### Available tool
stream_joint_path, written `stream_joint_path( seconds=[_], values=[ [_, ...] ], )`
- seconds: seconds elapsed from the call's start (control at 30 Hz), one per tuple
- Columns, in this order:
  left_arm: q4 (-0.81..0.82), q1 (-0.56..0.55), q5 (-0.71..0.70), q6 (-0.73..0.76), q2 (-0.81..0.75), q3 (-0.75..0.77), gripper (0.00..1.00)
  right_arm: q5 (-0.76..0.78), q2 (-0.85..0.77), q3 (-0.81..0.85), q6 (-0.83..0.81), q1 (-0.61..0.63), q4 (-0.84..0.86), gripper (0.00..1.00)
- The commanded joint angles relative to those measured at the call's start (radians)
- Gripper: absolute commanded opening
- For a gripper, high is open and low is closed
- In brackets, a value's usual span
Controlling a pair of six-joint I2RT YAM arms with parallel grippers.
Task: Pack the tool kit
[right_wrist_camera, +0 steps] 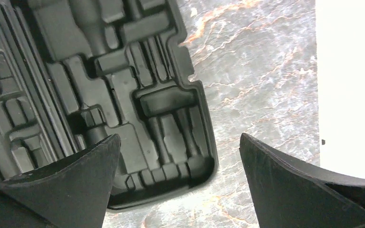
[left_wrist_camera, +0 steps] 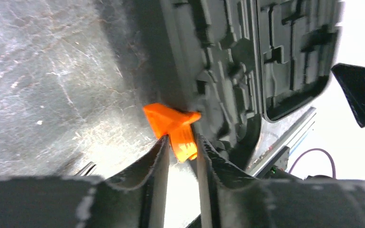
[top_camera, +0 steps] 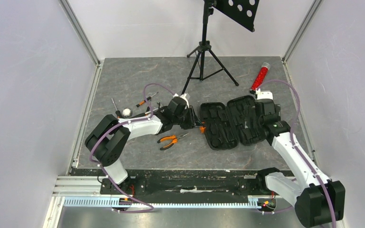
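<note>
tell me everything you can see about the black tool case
The tool case is black moulded plastic with rounded corners, lying open and flat on the grey table, both halves showing empty tool-shaped recesses. Its orange latch at one edge sits between the jaws of the left gripper.

The black case (top_camera: 233, 122) lies opened flat on the surface (top_camera: 138, 76). My left jaws sit at its left edge, by the orange latch (top_camera: 202, 128). My right jaws are at its right edge. Pliers (top_camera: 171, 139) lie loose nearby, and a red tube (top_camera: 259, 78) lies beyond the case.
</note>
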Motion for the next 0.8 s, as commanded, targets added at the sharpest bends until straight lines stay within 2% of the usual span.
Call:
stream_joint_path(
  seconds=[0.0,0.13,0.23,0.37,0.47,0.67,0.77],
  values=[
    [-0.076,0.010,-0.054,0.097,-0.003,0.068,0.41,0.066,-0.065,0.035,0.022,-0.010,0.013,0.98],
    [-0.108,0.012,-0.077,0.114,0.007,0.102,0.60,-0.043,-0.120,0.061,0.005,-0.010,0.035,0.98],
    [-0.173,0.020,-0.113,0.123,-0.002,0.121,0.66,-0.190,-0.138,0.070,-0.010,-0.010,0.051,0.98],
    [-0.218,0.044,-0.146,0.135,-0.057,0.122,0.66,-0.460,-0.128,0.028,0.030,-0.004,0.115,0.98],
    [-0.261,0.047,-0.162,0.155,-0.123,0.121,0.66,-0.565,-0.128,-0.032,0.067,0.016,0.195,0.98],
    [-0.274,-0.013,-0.144,0.127,-0.248,0.130,0.55,-0.486,-0.084,-0.063,0.069,0.019,0.215,0.97],
    [-0.253,-0.052,-0.101,0.099,-0.232,0.151,0.50,-0.540,-0.053,-0.081,0.092,0.019,0.237,0.95]
  ],
)
